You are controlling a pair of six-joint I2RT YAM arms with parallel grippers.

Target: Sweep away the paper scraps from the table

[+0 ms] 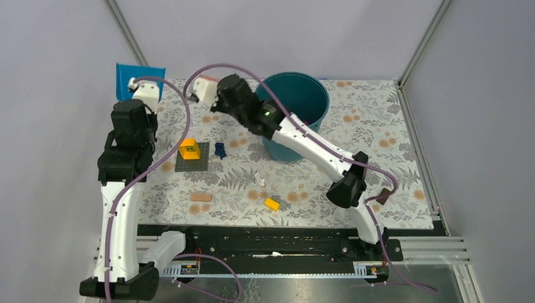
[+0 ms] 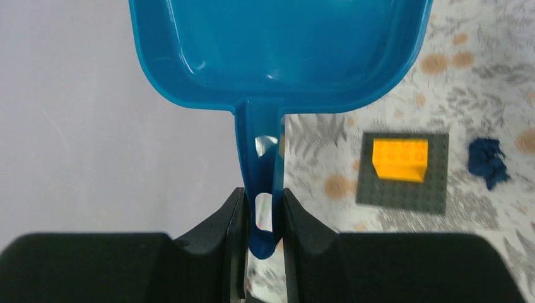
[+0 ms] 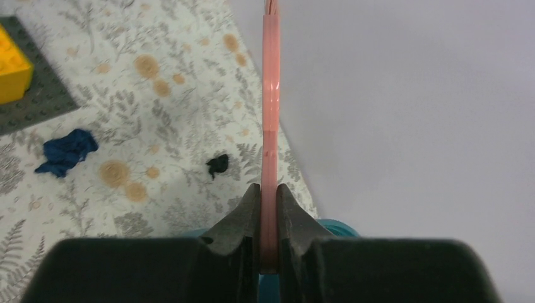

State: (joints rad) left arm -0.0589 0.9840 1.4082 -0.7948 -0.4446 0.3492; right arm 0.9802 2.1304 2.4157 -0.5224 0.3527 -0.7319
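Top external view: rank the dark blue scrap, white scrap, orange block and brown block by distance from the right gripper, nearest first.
1. dark blue scrap: just toward the bases from the right gripper.
2. white scrap: mid-table, in front of the bucket.
3. orange block: close to the near edge.
4. brown block: near right, beside the right arm.

no readable text, labels or numbers anywhere

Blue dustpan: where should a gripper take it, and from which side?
Grip the blue dustpan by its handle, coming from behind the pan along the handle's line. The handle is a narrow stem sticking out of the pan's rear wall, thin enough for jaws to pinch side to side; the tray itself looks too wide. The left gripper holds it that way.
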